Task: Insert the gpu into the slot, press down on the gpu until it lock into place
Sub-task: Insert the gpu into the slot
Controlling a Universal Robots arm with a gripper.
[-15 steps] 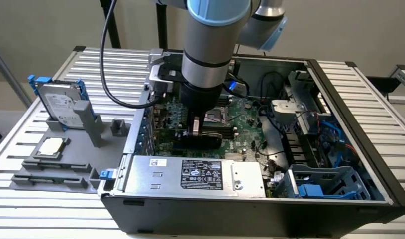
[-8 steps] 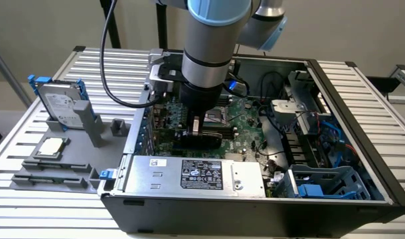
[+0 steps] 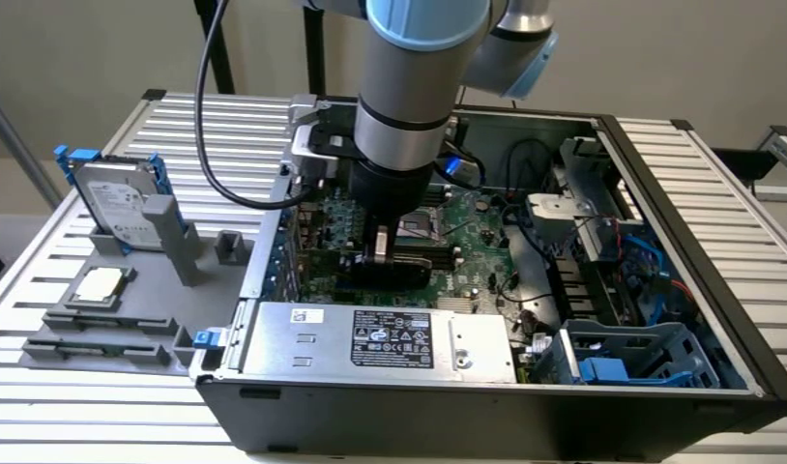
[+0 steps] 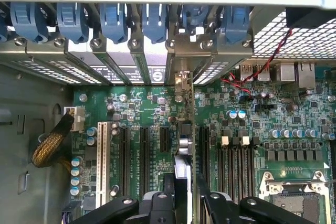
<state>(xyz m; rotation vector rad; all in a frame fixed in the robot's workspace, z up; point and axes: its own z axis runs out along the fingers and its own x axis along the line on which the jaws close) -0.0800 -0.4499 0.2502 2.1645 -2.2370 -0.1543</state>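
My gripper [image 3: 381, 253] reaches down into the open computer case, over the green motherboard [image 3: 478, 217]. It is shut on the gpu [image 3: 387, 277], a thin black card standing on edge on the board. In the wrist view the gpu [image 4: 182, 153] runs edge-wise from between my fingertips [image 4: 167, 195] towards its metal bracket at the case's rear wall. My gripper [image 4: 184, 198] clamps it from both sides. The card stands upright in line with the expansion connectors. The blue slot is hidden beneath it.
Black expansion slots [image 4: 143, 150] and a white one [image 4: 102, 156] lie beside the card, memory slots [image 4: 233, 163] and the CPU socket [image 4: 296, 198] on the other side. Blue bracket clips [image 4: 113, 19] line the rear. The power supply [image 3: 381, 338] sits at the case rear. A hard drive [image 3: 116, 203] stands outside on the exterior view's left.
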